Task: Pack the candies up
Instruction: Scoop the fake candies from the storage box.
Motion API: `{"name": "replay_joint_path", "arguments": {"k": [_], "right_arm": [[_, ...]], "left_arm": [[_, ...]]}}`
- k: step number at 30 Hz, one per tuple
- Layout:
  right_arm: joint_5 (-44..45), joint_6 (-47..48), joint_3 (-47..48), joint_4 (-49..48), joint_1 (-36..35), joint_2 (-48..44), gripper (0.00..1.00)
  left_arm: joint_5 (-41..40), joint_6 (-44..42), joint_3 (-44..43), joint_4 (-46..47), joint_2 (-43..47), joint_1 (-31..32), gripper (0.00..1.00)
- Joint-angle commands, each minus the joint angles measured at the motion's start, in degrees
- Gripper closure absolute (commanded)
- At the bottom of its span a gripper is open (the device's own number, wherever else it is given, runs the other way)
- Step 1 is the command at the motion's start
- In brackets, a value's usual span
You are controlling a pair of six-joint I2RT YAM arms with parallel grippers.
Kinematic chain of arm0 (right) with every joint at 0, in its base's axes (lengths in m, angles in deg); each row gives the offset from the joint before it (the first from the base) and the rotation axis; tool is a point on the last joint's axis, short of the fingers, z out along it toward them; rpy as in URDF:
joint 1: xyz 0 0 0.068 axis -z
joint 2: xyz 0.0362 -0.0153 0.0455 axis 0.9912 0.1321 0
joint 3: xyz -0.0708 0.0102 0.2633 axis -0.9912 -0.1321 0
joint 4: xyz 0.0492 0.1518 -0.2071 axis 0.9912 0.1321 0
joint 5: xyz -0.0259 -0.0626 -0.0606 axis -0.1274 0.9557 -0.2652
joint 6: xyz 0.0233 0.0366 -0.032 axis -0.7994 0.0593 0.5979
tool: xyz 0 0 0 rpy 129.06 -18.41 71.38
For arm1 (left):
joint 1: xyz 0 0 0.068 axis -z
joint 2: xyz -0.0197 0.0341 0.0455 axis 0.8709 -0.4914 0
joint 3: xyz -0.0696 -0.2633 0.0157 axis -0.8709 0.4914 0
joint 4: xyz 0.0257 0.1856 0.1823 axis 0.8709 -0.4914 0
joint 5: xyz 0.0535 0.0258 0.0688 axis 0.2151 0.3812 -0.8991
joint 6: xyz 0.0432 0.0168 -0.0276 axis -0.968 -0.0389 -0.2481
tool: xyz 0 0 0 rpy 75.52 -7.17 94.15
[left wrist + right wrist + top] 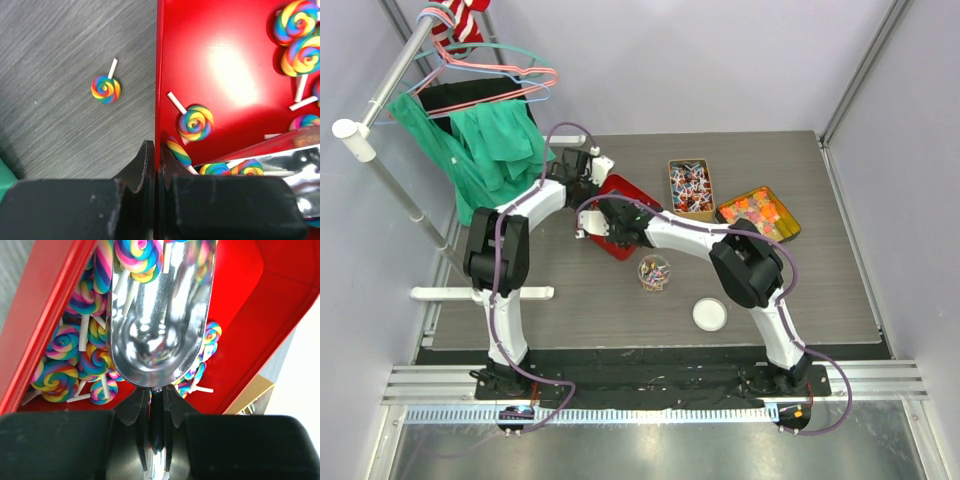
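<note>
The candies are small rainbow-swirl lollipops (pixel 60 342) with white sticks, heaped in a red tray (pixel 250 305). My right gripper (pixel 156 392) is shut on the handle of a shiny metal scoop (pixel 160 305), whose bowl lies in the tray with a few lollipops (pixel 134 252) at its tip. My left gripper (pixel 159 150) is shut on the red tray's rim (pixel 159 75). One lollipop (pixel 106 89) lies loose on the table beside the tray. In the top view both grippers meet at the tray (pixel 623 186), and a glass jar (pixel 654 271) holding some candies stands in front of it.
A white lid (pixel 710 314) lies near the jar. A tin of red-and-blue sweets (pixel 690 187) and a tin of orange pieces (pixel 758 213) stand at the back right. A clothes rack (pixel 380 100) with a green garment (pixel 495 150) stands at the left.
</note>
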Motion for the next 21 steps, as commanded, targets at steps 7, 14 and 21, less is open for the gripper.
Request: {"name": "replay_joint_path", "arguments": {"k": [7,14,21], "right_arm": [[-13.98,-6.25,2.39,-0.93,-0.79,0.76,0.99],[-9.23,-9.45,0.71,-8.23,0.90,-0.10,0.99],[-17.48,-10.73,-0.16,-6.10,0.45,-0.66,0.99]], "left_arm": [[18.12,6.05,-2.42,5.01,4.98,2.01,1.00],[20.86,6.14,-2.16,3.77,4.80,1.93,1.00],[17.00,6.67,-1.89,4.48,5.07,1.93,1.00]]}}
